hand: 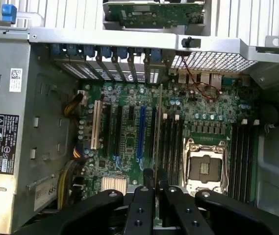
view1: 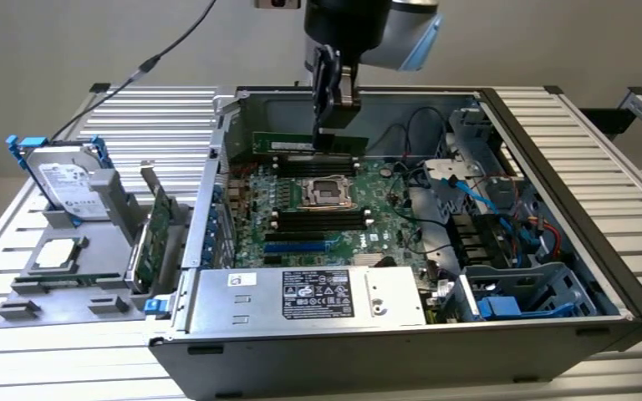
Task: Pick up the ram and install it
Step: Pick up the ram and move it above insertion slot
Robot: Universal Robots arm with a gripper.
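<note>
Nearest in the exterior view, along the lower edge of the frame, is the dark front wall of the open computer case (view1: 410, 368), which stands on the slatted surface (view1: 53, 368). Just behind this wall lies the grey power supply (view1: 310, 292). At the exterior view's left, outside the case, a hard drive (view1: 70, 180) and a green expansion card (view1: 160, 221) stand in grey holders, and nothing touches them.

Further in, at the middle of the frame, the motherboard (view1: 383, 213) shows its processor socket (view1: 327, 190). There is one bank of long black slots (view1: 318, 219) on the near side of it and another bank on the far side.

Farthest, in the upper middle, the pincer (view1: 333, 121) reaches down from above. It is pressed together on the ram (view1: 282, 144), pinching it at the upper edge. The ram hangs level, parallel to the slots, and seems clear of the board. In the wrist view the ram (hand: 159, 127) appears edge-on as a thin line.

I judge that the pick-up is done and the positioning over the board is in hand. Seating calls for the lower edge to be exactly above one free slot, followed by a straight press down. I cannot tell which bank is under the ram.
</note>
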